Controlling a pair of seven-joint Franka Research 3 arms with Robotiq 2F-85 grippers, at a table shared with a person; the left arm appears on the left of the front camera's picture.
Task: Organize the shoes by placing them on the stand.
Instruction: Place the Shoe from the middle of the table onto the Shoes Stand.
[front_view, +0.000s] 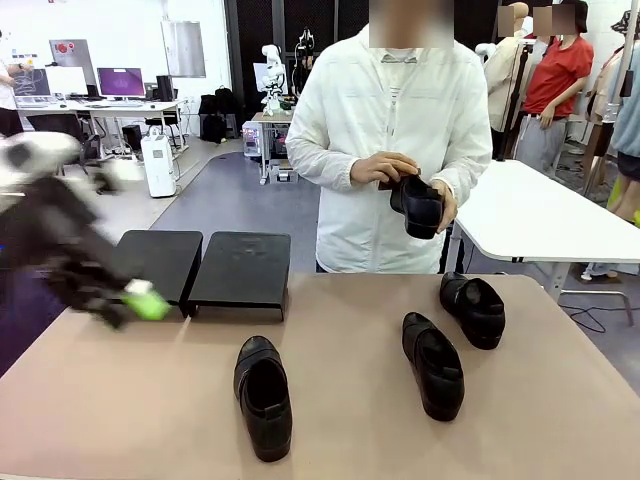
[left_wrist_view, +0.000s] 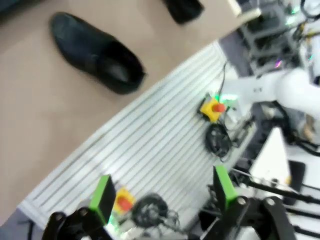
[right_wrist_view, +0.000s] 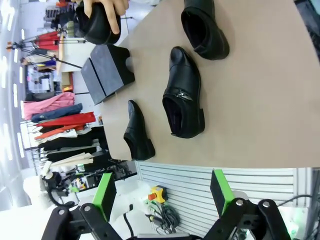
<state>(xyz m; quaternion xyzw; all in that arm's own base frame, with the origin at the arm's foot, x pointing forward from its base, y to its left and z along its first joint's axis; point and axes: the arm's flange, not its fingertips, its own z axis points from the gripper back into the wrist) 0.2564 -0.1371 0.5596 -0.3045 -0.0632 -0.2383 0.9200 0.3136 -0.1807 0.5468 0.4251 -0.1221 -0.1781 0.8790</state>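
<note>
Sitting far left on the tan table (front_view: 100, 420), stand (front_view: 240, 265) is two black panels side by side, both tops bare black, every shoe apart from it. Left shoe (front_view: 264, 395) lies on the near part of the table, in front of the right-hand panel. Middle shoe (front_view: 432, 365) and right shoe (front_view: 473, 310) are on the right half, close to each other, the right one nearer the far edge. Fourth shoe (front_view: 420, 205) is off the table, held in the person's hands (front_view: 385, 168) at the far side.

Front view gives the person (front_view: 390, 120) and a blur-smeared left arm high over the table, one green pad just beside the left panel's front corner. Left wrist view: left gripper (left_wrist_view: 162, 185) spread wide, nothing between the pads; one whole shoe on the tabletop, a bit of another at the top edge, plus a ribbed metal base (left_wrist_view: 150, 145), a yellow emergency-stop box (left_wrist_view: 214, 109) and a white arm (left_wrist_view: 280, 90). Right wrist view, rolled sideways: right gripper (right_wrist_view: 161, 180) also wide apart and holding nothing; stand, all three table shoes and the held shoe together, and a clothes rack (right_wrist_view: 60, 120)
</note>
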